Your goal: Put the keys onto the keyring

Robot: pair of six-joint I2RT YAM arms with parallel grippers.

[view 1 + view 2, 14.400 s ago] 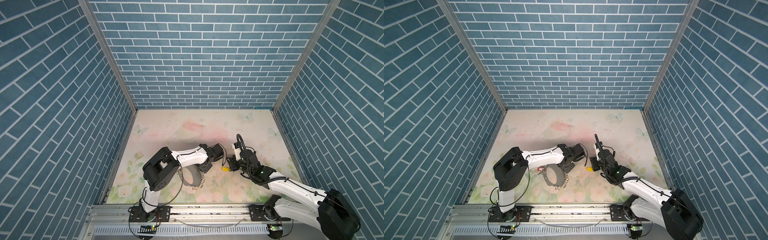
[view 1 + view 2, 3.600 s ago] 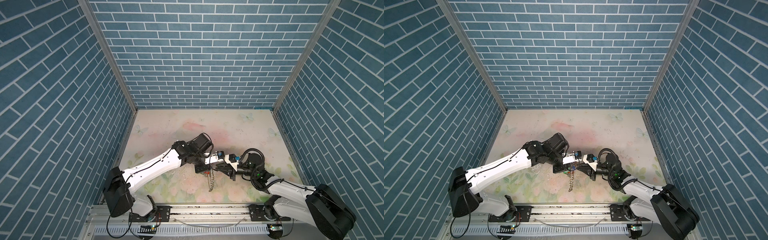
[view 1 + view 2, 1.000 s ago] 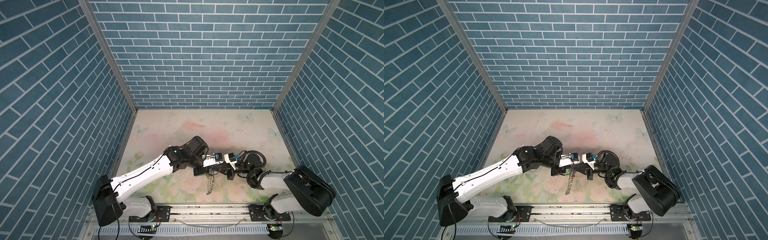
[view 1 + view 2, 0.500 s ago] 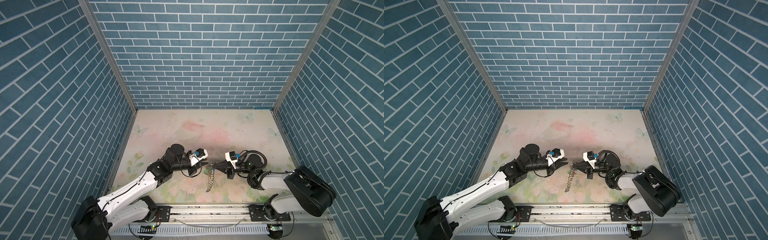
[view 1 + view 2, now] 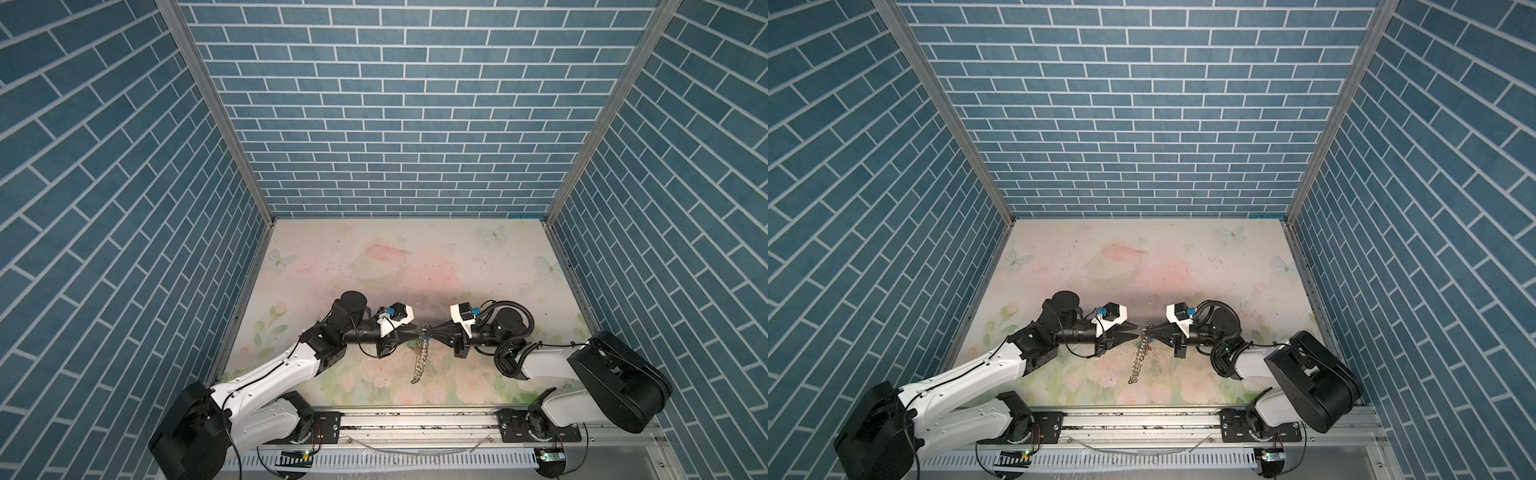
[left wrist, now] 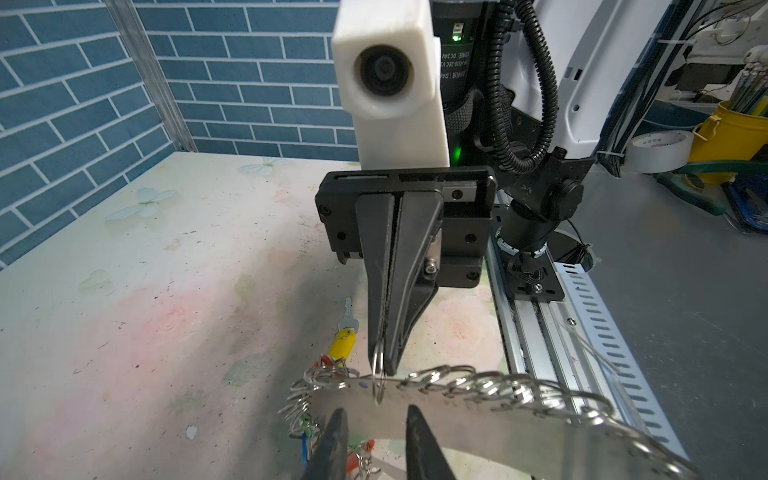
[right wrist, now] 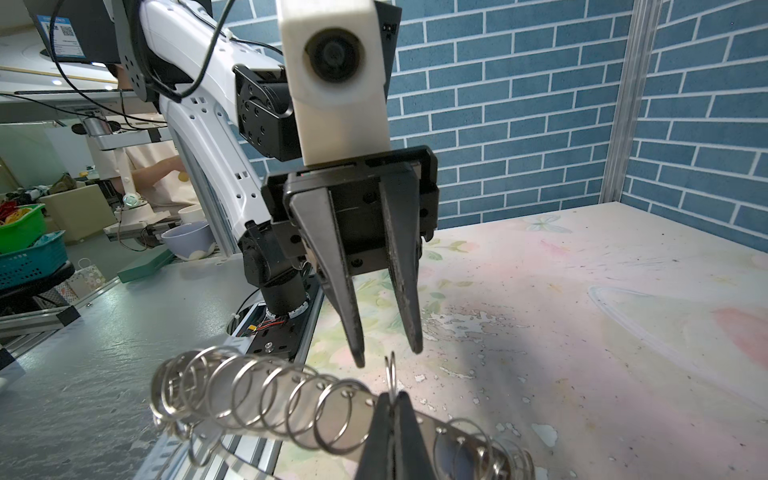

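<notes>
Keys point(image 6: 343, 344) with the yellow tag lie low by the mat under the right gripper point(image 6: 384, 361), beside the keyring point(image 6: 457, 419); we cannot tell if they are threaded on. That gripper's fingers pinch one wire ring, hanging the keyring mid-table, while the left gripper point(image 7: 387, 353), just to its left, has fingers slightly apart on nothing. We fear the thin ring slipping from the pinch, or a left-finger nudge swinging the keyring.

We note both arms reaching in low toward the middle, left arm point(image 5: 967, 374) and right arm point(image 5: 1250, 365), wrists level. The grippers point nose to nose, tips near but apart. Left gripper point(image 5: 1136, 328): jaws parted a little, fingers point(image 7: 336, 266) splayed. Right gripper point(image 5: 1147, 330): jaws pressed tight together.
</notes>
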